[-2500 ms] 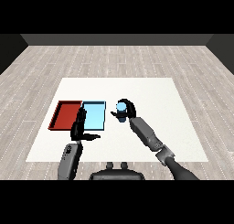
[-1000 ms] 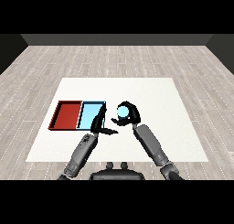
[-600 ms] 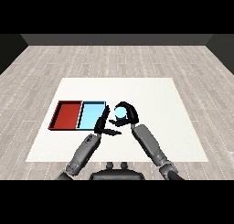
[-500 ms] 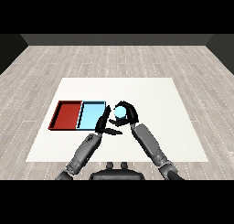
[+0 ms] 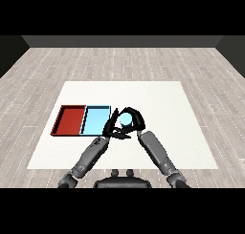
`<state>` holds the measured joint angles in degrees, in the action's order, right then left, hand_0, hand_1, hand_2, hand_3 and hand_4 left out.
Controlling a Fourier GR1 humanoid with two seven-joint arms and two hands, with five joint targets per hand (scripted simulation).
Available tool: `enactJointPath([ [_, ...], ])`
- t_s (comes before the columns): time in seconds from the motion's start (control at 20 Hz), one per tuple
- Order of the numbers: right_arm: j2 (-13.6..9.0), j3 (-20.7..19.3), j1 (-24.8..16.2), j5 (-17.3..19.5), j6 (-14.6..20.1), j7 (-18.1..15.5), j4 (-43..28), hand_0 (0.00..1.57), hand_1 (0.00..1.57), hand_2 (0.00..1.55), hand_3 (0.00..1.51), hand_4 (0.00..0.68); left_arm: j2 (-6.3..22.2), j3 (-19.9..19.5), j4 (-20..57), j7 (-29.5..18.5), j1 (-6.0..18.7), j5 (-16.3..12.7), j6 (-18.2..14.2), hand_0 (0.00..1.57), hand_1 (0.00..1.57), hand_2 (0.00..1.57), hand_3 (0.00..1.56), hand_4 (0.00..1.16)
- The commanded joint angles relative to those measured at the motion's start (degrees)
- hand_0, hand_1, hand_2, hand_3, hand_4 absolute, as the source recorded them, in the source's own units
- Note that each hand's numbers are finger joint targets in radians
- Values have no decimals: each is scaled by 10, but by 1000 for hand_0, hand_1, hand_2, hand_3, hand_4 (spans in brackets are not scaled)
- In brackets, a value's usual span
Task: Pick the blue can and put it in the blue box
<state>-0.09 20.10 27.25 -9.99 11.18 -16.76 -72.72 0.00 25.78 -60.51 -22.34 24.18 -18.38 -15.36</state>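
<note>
I see the blue can [image 5: 126,118] curled inside my right robot hand [image 5: 134,122], just right of the blue tray [image 5: 95,121] and about as far from it as half a second ago. My left robot hand [image 5: 111,126] has closed in against the can, fingers straight; the can's body is mostly hidden. The red tray [image 5: 70,120] adjoins on the white tabletop [image 5: 158,99], over grey plank floor [image 5: 129,61].

right hand [image 5: 135,121] curled round blue can [image 5: 126,118] | beside light blue tray [image 5: 95,121]
</note>
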Motion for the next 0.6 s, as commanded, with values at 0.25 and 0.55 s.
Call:
enactJointPath([
  [0.25,1,54,2,-22,31,-11,4,1420,1420,1442,1399,617,0,-13,45,-20,16,3,28,0,0,0,0,0],
  [0.55,1,89,25,-30,49,-7,16,1319,1319,1426,1395,617,0,9,25,-13,39,-3,-12,0,0,0,0,174],
])
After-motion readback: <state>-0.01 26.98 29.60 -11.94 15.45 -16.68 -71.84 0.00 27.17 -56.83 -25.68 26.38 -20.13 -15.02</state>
